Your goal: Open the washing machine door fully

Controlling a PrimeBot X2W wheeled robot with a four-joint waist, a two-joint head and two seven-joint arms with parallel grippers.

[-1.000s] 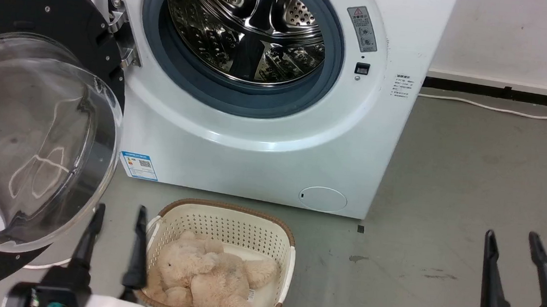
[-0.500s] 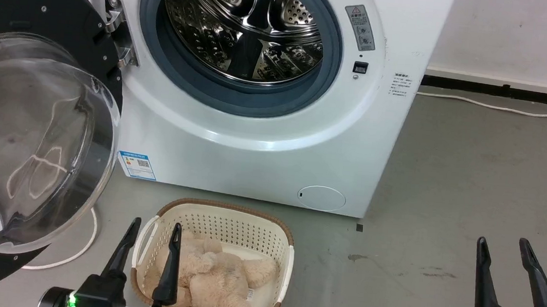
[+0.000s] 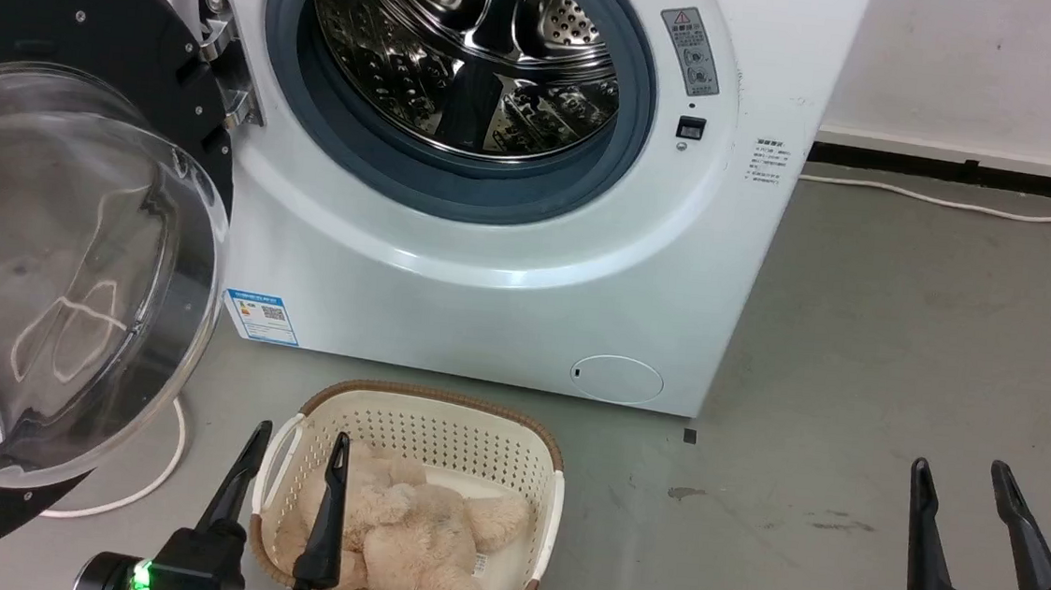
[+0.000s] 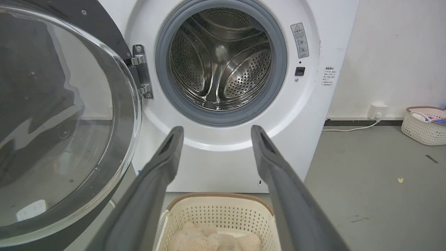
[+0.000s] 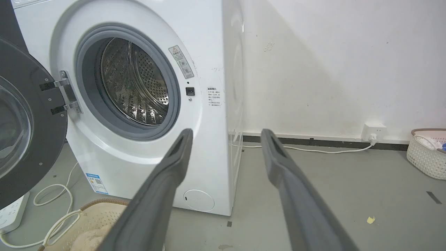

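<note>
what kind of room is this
Probably a laundry area: a white front-loading washing machine with its door swung open, and a perforated basket holding a plush toy on the grey floor.

No word could be read from where I stood. High on the front of the washing machine [image 3: 487,311], a grey label [image 3: 690,52] bore a red warning triangle above small pictograms. To its right sat a block of tiny print [image 3: 766,164]. Low on the left, a blue-white sticker [image 3: 261,316] carried a QR code, its lettering too small.
</note>
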